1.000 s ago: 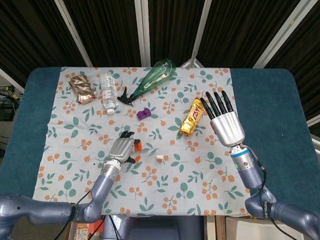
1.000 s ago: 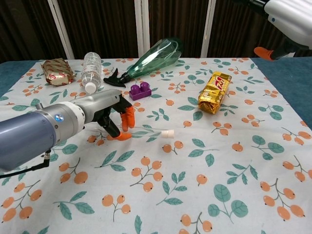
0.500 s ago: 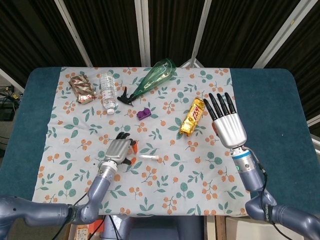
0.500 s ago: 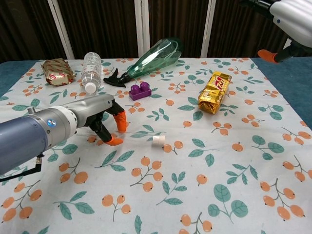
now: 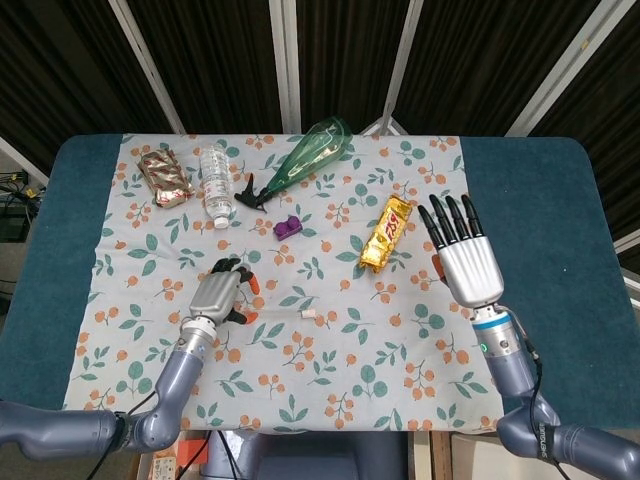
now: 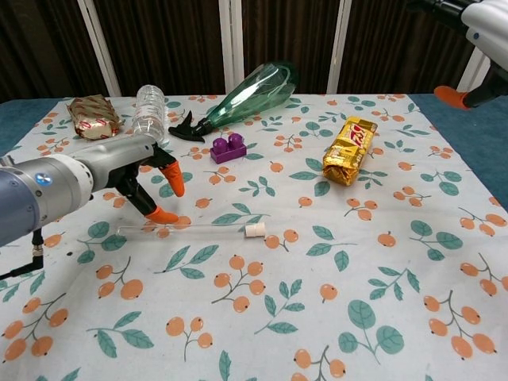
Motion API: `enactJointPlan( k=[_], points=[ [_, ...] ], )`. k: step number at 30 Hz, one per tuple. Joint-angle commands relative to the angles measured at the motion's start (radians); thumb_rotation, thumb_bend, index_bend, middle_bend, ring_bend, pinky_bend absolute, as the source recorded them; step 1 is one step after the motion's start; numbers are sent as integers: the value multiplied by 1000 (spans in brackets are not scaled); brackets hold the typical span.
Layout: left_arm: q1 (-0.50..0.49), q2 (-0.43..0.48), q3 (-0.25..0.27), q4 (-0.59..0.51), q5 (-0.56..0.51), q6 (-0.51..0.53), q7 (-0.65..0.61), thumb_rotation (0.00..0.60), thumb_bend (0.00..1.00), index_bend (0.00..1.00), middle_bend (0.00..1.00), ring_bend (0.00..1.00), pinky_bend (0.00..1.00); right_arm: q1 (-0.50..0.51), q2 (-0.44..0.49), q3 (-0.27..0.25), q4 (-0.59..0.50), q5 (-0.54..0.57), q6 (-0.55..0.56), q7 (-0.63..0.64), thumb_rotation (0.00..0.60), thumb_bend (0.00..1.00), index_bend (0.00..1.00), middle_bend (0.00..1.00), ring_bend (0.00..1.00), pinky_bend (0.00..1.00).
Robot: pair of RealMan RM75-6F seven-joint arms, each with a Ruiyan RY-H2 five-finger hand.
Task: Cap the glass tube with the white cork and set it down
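Floral cloth covers the counter [image 6: 444,111], where the corked glass tube [image 6: 186,229] lies released just beside the empty, spread left robot hand [image 6: 147,178], leaving only withdrawal

Corked glass tube [image 5: 283,315] lies beside the empty left hand [image 5: 218,294].

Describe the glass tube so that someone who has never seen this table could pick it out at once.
Start from the floral tablecloth and go to its near-left part, just in front of the left hand. The glass tube lies flat there, clear and thin. Unlike the plastic water bottle and green glass bottle further back, it is slender and ends in a small white cork.
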Motion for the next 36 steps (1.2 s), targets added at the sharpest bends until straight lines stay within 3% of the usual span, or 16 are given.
enactJointPlan(
  k=[1,7,10,12,14,16,22,29,36],
  points=[
    [39,50,-11,-57,26,34,-42,600,264,442,264,78,0,-36,20,-1,-47,25,25,24,600,288,4,0,0,0],
    [132,156,5,-168,130,107,-146,600,235,419,205,55,0,-125,82,-11,-174,105,47,113,600,241,0,0,0,0],
    [187,225,40,-226,207,138,-191,600,205,381,182,47,0,-183,130,-38,-255,132,55,191,600,239,0,0,0,0],
    [231,281,79,-254,292,168,-224,600,180,267,153,22,0,-225,168,-65,-299,132,64,247,600,237,0,0,0,0],
    [264,325,116,-264,356,185,-244,600,148,65,104,1,0,-258,197,-91,-322,124,72,290,600,234,0,0,0,0],
    [291,365,148,-273,401,198,-254,600,140,0,84,0,0,-287,220,-119,-329,106,85,322,600,233,0,0,0,0],
    [413,494,273,-266,612,299,-311,600,140,0,68,0,0,-387,279,-213,-317,11,150,412,600,228,0,0,0,0],
    [560,560,385,-202,783,430,-397,600,139,0,60,0,0,-471,314,-273,-290,-70,225,451,600,226,0,0,0,0],
    [639,584,402,-128,831,491,-476,600,140,0,57,0,0,-521,314,-291,-246,-145,291,458,600,226,0,0,0,0]
  ],
)
